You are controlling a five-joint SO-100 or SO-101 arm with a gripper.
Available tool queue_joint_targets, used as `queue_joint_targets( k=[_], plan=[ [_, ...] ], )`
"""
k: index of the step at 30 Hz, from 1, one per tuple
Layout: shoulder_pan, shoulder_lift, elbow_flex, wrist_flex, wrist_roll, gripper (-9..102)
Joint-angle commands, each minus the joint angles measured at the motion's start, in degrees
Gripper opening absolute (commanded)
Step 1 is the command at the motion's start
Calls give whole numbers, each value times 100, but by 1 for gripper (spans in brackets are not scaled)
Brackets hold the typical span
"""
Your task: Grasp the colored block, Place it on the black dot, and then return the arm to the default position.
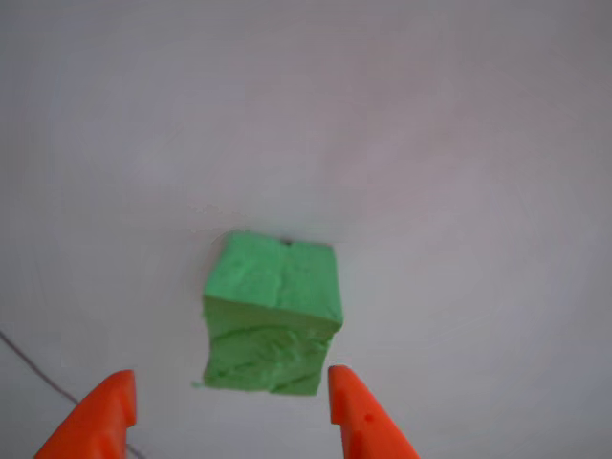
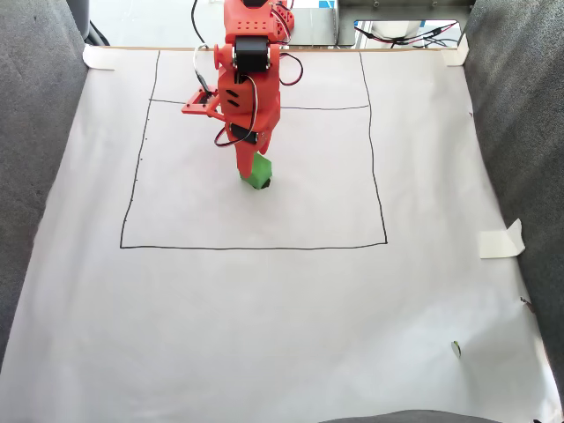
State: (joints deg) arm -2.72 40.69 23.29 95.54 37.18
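Note:
The colored block [image 1: 273, 311] is a bright green foam cube with cracked faces, resting on white paper. A tiny dark speck [image 1: 288, 241] peeks out at its far top edge; it may be the black dot, mostly hidden under the block. My gripper [image 1: 229, 377] is open, and its two orange pointed jaws stand either side of the block's near end without squeezing it. In the fixed view the orange arm [image 2: 248, 79] reaches down from the top, with the gripper [image 2: 249, 174] right at the block [image 2: 262, 172] inside the drawn rectangle.
A thin black rectangle [image 2: 256, 247] is drawn on the paper, and a thin dark line [image 1: 33, 368] crosses the lower left of the other view. A tape scrap [image 2: 500, 240] and a green crumb [image 2: 456, 348] lie at the right. Grey fabric [image 2: 35, 176] borders both sides.

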Motion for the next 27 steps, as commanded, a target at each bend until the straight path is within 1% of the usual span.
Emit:
queue_joint_targets(
  k=[1,8,11,14,15,17,18,21,24,27],
  plan=[
    [70,255,-246,35,-105,28],
    [-44,853,0,360,-352,33],
    [-176,1450,729,404,-624,34],
    [-308,2197,1854,272,-949,32],
    [-334,2505,2373,105,-1063,26],
    [-334,3217,3516,-404,-1195,4],
    [-316,3595,4104,-694,-1230,0],
    [-220,4623,5607,-1512,-1389,0],
    [-70,5520,6680,-2162,-1608,0],
    [-9,6442,7778,-2769,-2048,0]
  ],
)
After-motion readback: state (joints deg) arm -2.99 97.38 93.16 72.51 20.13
